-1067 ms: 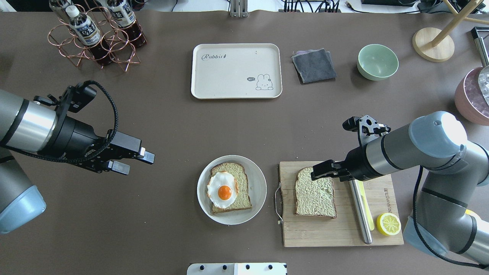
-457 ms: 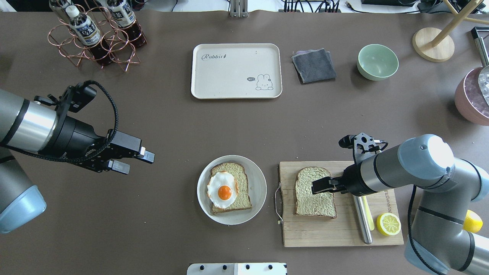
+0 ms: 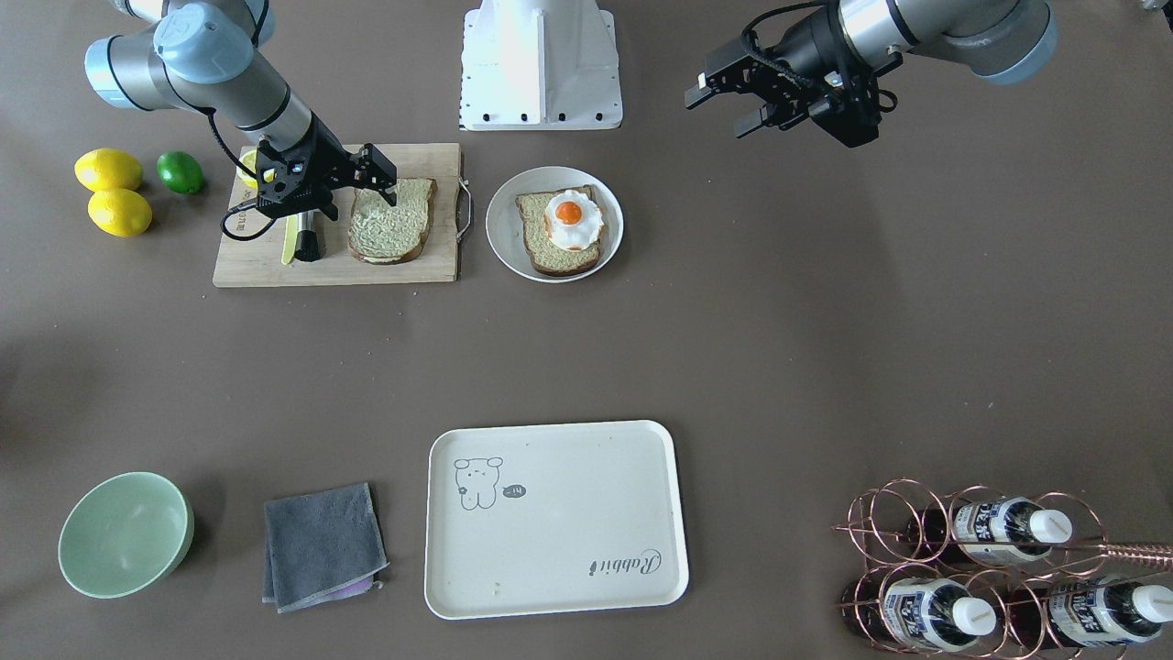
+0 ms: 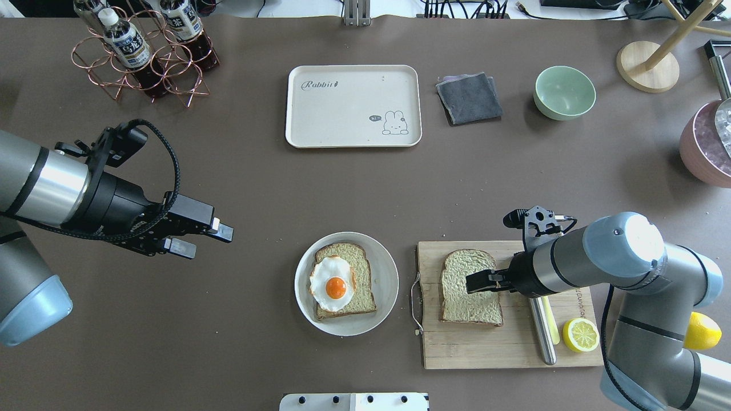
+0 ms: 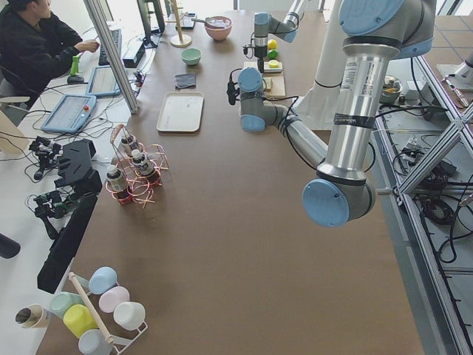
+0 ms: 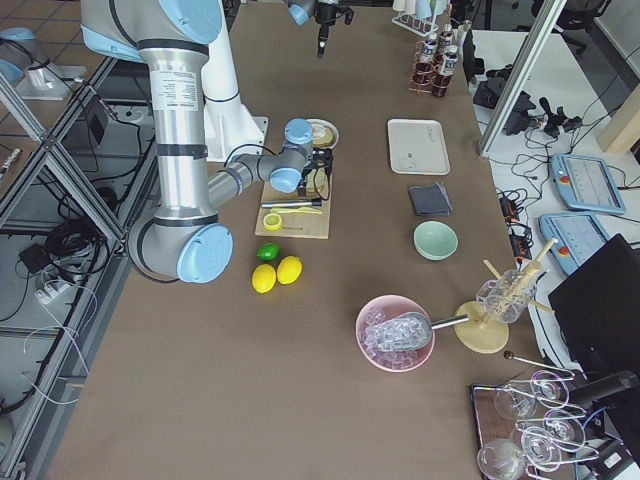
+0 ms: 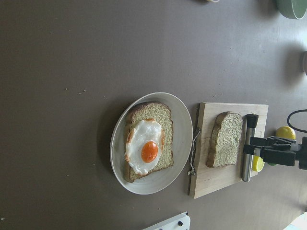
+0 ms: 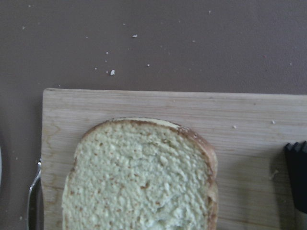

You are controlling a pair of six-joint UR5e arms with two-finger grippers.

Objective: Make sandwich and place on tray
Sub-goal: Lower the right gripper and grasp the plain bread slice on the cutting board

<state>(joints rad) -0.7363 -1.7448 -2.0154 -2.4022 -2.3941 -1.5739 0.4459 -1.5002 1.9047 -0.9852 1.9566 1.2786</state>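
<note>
One bread slice (image 4: pixel 355 260) lies on the round white plate (image 4: pixel 388 279) with the fried egg (image 4: pixel 332 275) on top. A second bare bread slice (image 4: pixel 460 302) lies on the wooden cutting board (image 4: pixel 502 342); it shows in the lower left part of the right wrist view (image 8: pixel 144 177). My right gripper (image 4: pixel 472 282) is open and empty, low over this slice's right half. My left gripper (image 4: pixel 203 240) is open and empty, above the bare table left of the plate. The cream tray (image 4: pixel 342 123) sits empty at the far middle.
A knife (image 4: pixel 541 331) and a lemon half (image 4: pixel 581 334) lie on the board's right side. A grey cloth (image 4: pixel 468 98), green bowl (image 4: pixel 564 92), bottle rack (image 4: pixel 143 57) and pink ice bowl (image 4: pixel 699 145) stand along the far side. Lemons (image 3: pixel 110 170) and a lime (image 3: pixel 181 171) lie beside the board.
My right gripper has moved from the bare slice's far edge toward the robot, to over the slice's middle right. My left arm has barely shifted.
</note>
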